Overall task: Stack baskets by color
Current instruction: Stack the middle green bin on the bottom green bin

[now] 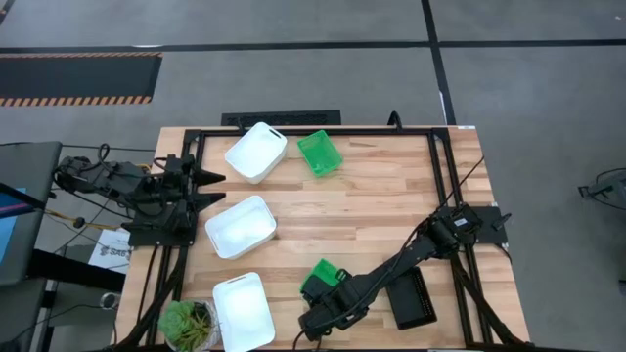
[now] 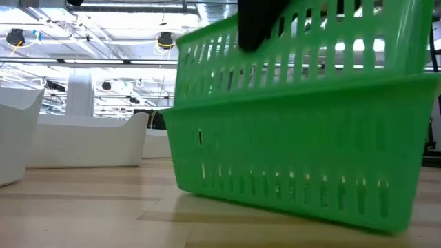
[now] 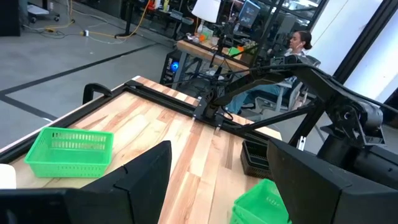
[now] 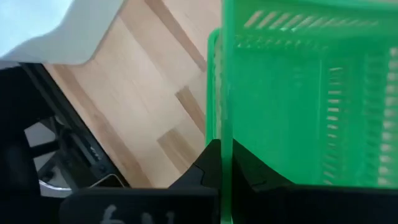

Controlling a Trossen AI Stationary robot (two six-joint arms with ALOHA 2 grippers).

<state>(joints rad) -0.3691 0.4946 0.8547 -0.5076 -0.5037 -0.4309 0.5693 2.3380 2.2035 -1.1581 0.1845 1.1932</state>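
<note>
Beside the potted green plant [image 1: 186, 323] and nearest white smooth-walled plastic basket [image 1: 243, 311], our right gripper [image 4: 221, 163] pinches the wall of a bright green mesh basket [image 2: 303, 62] half-nested in another. We fear that thin-edge grip slipping, or dragging both. Left gripper [image 3: 217, 180] waits open.

You've got three white baskets [image 1: 256, 152] along the left, one green basket [image 1: 320, 154] far side, nested green pair [image 1: 323, 279] tilted near-centre, black baskets [image 1: 411, 299] right.

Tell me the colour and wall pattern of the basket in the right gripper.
Bright green basket with slotted mesh walls; the low view shows it best.
</note>
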